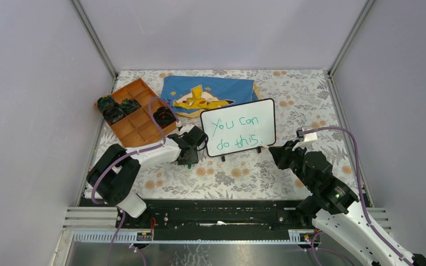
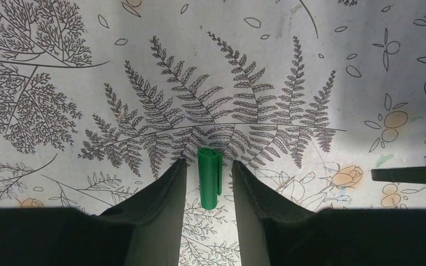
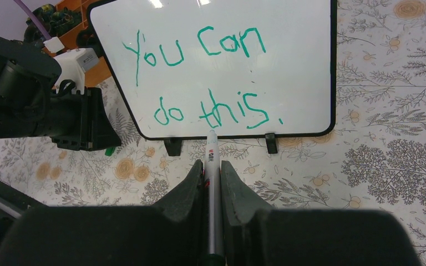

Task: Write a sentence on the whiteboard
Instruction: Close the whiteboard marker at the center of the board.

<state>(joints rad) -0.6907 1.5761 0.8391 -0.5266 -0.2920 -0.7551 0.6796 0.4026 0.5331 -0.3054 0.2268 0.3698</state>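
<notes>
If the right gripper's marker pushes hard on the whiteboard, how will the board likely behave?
The whiteboard stands on two small black feet, so it probably slides or tips back rather than resisting. Its framed panel looks rigid, unlikely to flex. The glossy face may let the marker tip skid.

Light: bright, even, from overhead | Glare: two lamp spots on the whiteboard's top edge, right wrist view | Shadows: soft and short under the arms; left gripper fingers nearly black | Focus: tablecloth print crisp; marker's near end slightly soft
</notes>
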